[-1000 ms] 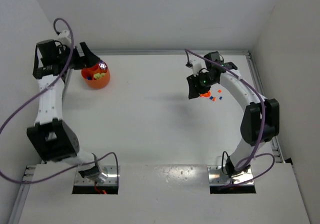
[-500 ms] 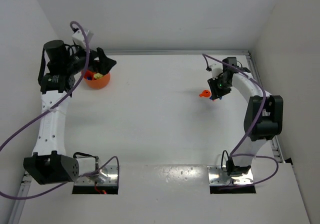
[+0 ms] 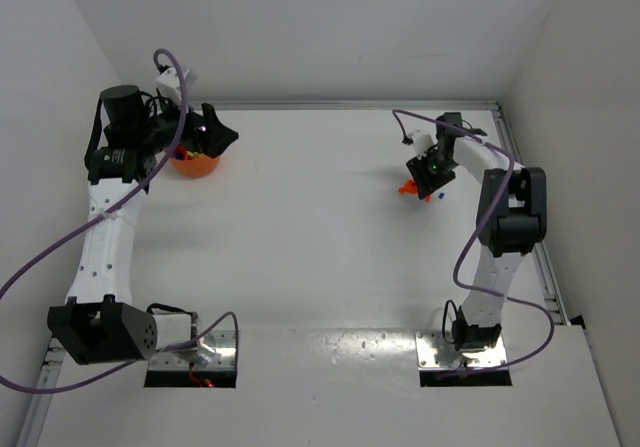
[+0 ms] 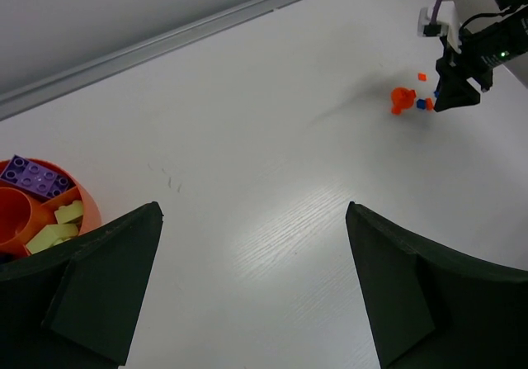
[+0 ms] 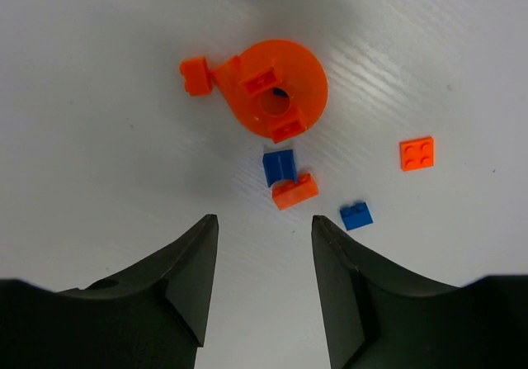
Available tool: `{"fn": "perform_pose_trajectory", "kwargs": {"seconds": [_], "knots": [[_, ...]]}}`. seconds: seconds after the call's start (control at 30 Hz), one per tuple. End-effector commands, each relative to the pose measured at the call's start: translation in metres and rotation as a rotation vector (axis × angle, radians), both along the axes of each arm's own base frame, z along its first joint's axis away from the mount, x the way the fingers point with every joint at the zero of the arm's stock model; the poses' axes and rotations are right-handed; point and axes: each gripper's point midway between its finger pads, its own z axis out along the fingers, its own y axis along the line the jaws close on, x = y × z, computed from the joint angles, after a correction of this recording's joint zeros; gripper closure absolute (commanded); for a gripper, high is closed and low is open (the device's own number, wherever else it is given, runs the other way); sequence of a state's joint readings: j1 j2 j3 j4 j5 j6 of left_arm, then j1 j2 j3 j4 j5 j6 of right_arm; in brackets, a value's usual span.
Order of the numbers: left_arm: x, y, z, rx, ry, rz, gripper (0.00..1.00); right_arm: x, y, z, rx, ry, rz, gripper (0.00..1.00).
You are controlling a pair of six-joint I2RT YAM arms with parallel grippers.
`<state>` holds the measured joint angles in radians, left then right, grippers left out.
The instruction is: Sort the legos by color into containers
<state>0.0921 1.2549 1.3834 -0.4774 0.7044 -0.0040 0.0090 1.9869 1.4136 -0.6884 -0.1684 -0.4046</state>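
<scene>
The orange bowl (image 3: 193, 164) stands at the far left; in the left wrist view the bowl (image 4: 89, 206) holds a purple brick (image 4: 33, 177) and yellow-green bricks (image 4: 56, 225). My left gripper (image 3: 218, 137) hovers just right of it, and the wrist view shows that gripper (image 4: 253, 209) wide open over bare table. At the far right my right gripper (image 3: 427, 177) hangs over loose legos. It (image 5: 264, 220) is open and empty, just short of a blue brick (image 5: 280, 167), an orange brick (image 5: 294, 191) and a round orange piece (image 5: 276, 88).
More loose pieces lie near the right gripper: a small blue brick (image 5: 356, 215), a flat orange plate (image 5: 417, 153) and a small orange brick (image 5: 195, 76). A raised rail (image 3: 350, 105) borders the table's far edge. White walls close in on both sides.
My left gripper has swung up from beside the bowl to point out over the table, its jaws wider. My right arm has folded in, shifting its gripper over the loose legos.
</scene>
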Motion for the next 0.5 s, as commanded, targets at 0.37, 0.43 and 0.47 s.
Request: {"fn": "perform_pose_trajectory", "kwargs": {"seconds": [0.37,0.43,0.47], "knots": [[0.005,-0.002,0.01,-0.007,-0.025,-0.003,0.0,0.03,0.005,-0.005,0.015,-0.019,0.085,0.5],[0.005,-0.002,0.01,-0.007,-0.025,-0.003,0.0,0.032,0.004,-0.007,0.012,-0.021,0.095,0.5],[0.008,-0.002,0.008,-0.007,-0.025,-0.003,0.0,0.03,0.004,-0.007,0.013,-0.012,0.095,0.5]]}}
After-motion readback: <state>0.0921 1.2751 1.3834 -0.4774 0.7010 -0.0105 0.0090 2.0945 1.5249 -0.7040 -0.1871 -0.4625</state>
